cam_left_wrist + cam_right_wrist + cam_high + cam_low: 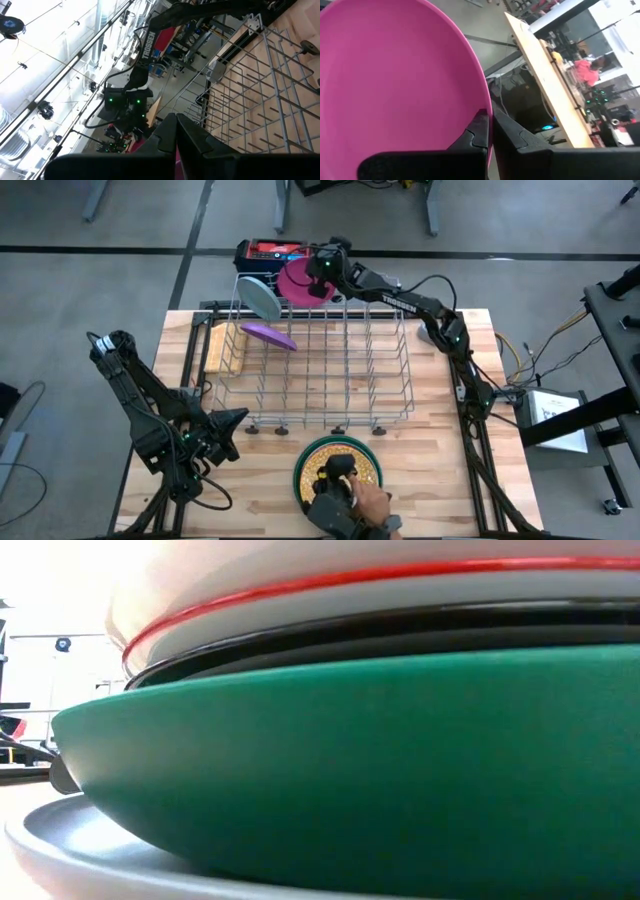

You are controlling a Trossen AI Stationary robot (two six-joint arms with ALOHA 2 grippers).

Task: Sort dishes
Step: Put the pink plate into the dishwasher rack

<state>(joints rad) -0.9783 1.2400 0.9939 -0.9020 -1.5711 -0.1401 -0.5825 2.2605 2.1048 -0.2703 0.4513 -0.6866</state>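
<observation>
The pink plate (297, 281) is held on edge by the right gripper (322, 272) above the far left corner of the silver wire dish rack (330, 370). In the right wrist view the plate's rim (395, 80) is pinched between the two dark fingers (479, 131), so that nearly all of the plate lies to one side of the gripper.

Just beside it, a pale blue plate (262, 297) is stood tilted in the rack's far left corner, and a purple plate (268, 335) is leaned a little nearer in the same end of the rack.

A stack of plates is set on the wooden table (440, 460) at the near edge, in front of the rack; a patterned yellow plate (338, 462) is seen on top with a green plate (380, 760) under it (a person's hand (362, 498) is laid on the stack).

The left gripper (232, 420) is parked over the table near the rack's near left corner, its fingers (172, 135) drawn together on nothing.
</observation>
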